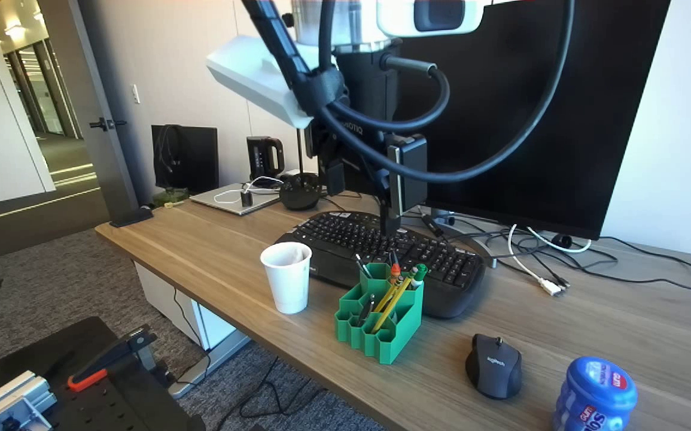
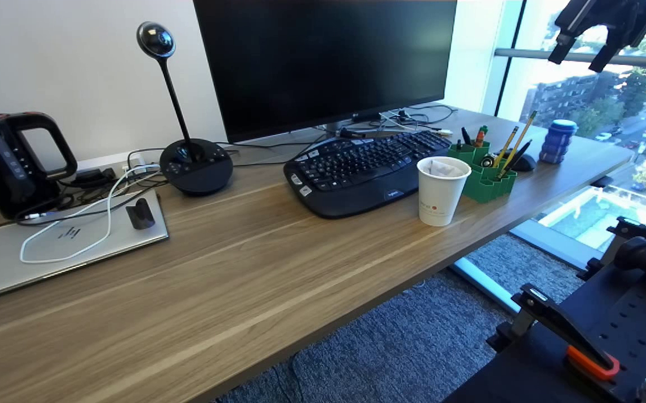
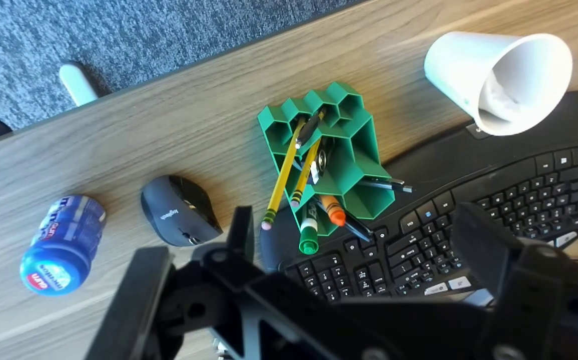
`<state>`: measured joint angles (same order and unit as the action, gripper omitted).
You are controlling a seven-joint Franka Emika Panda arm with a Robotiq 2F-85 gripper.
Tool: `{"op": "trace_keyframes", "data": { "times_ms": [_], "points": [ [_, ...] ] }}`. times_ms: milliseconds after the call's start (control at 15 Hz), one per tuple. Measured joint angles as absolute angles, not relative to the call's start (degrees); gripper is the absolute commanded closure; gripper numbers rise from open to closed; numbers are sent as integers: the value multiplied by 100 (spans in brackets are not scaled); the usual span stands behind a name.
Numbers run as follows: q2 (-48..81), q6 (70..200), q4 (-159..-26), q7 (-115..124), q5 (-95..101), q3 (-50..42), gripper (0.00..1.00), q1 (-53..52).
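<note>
The end effector (image 2: 579, 60) hangs in the air well above the counter (image 2: 216, 291), its jaws spread wide with nothing between them. In the wrist view, the green pen organizer (image 1: 406, 328) shows beyond the gap in the jaws, well apart from them. It stands upright toward the near edge, holding yellow pencils (image 3: 283, 173), a green-capped marker (image 3: 309, 235), an orange crayon-like piece (image 3: 335, 214) and several dark pens. In both exterior views, a white paper cup (image 1: 290, 286) stands upright to its left, something white inside. A black keyboard (image 2: 356, 173) lies on the far side of both, with a large monitor (image 2: 334, 61) beyond. To the right sit a dark mouse (image 1: 496, 366) and, farther right, a blue gum tub (image 3: 63, 240). On the left, in an exterior view, lies a silver laptop (image 2: 4, 257) near a black kettle (image 2: 6, 168).
</note>
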<state>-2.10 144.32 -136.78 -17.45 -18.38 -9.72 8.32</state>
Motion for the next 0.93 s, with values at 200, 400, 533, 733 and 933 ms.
{"op": "trace_keyframes", "data": {
  "times_ms": [200,400,533,733,933],
  "points": [
    [-135,14490,-13625,-1726,-1826,-917,0,807],
    [-15,14502,-13516,-1625,-1801,-855,0,801],
    [91,14502,-13407,-1517,-1748,-842,0,801],
    [275,14502,-13210,-1364,-1708,-851,0,818],
    [440,14502,-13038,-1201,-1650,-876,0,875]
  ]
}}
